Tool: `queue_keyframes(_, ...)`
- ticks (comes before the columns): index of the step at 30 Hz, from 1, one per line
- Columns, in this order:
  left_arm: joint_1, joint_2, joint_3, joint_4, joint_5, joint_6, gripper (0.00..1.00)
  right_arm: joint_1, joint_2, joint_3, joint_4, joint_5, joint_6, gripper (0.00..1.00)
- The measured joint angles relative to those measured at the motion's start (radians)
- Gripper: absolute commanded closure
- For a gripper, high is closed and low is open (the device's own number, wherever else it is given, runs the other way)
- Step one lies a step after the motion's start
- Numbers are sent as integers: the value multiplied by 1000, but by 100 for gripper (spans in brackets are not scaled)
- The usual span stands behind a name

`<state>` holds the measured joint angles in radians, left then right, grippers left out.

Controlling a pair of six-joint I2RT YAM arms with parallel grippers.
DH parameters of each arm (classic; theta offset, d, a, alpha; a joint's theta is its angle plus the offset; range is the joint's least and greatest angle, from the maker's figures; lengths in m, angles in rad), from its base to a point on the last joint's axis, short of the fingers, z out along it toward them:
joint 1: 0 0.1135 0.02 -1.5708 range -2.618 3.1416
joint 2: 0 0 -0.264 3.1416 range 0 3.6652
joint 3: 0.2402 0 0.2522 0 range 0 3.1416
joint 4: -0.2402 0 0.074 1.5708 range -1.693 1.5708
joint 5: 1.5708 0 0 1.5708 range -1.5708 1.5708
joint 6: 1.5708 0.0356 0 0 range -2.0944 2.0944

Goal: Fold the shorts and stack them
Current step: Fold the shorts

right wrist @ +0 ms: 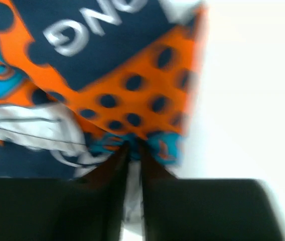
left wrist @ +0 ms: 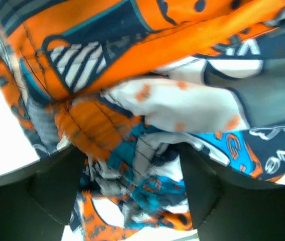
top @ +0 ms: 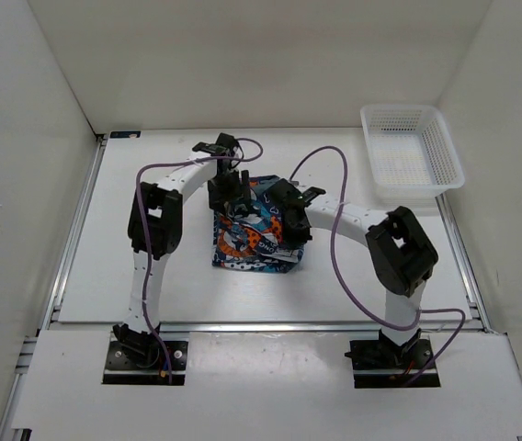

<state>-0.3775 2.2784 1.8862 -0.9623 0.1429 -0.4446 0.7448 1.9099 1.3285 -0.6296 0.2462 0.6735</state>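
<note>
Shorts (top: 254, 230) bunched on desk (top: 96, 276) | I see left pincer (left wrist: 132, 168) wide, cloth between | right pincer (right wrist: 134, 146) clamped on their edge

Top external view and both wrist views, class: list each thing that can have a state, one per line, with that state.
shorts: folded into a rough square, lying on the table.
left gripper: jaws apart, bunched fabric between them.
right gripper: jaws pinched shut on the shorts' edge.
white mesh basket: upright, apart from the shorts.
</note>
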Motion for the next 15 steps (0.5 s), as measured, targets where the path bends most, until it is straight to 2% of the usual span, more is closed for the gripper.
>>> queue_keyframes(1, -4, 2, 19, -13, 1, 4, 6, -1, -19, 1, -29, 30, -11, 50)
queue_keyframes(2, -4, 2, 41, -34, -1, 5, 0, -1, -47, 1, -51, 55, -24, 35)
queue_keyframes(5, 10, -20, 103, -82, -17, 8, 0, -1, -188, 6, -98, 132, -72, 0)
queue_keyframes(10, 44, -194, 140, -145, -37, 16, 0, -60, -532, 63, -116, 234, -125, 0)
queue_keyframes(15, 91, -547, 68, -153, -50, 21, 0, -206, -813, 46, -163, 313, -152, 0)
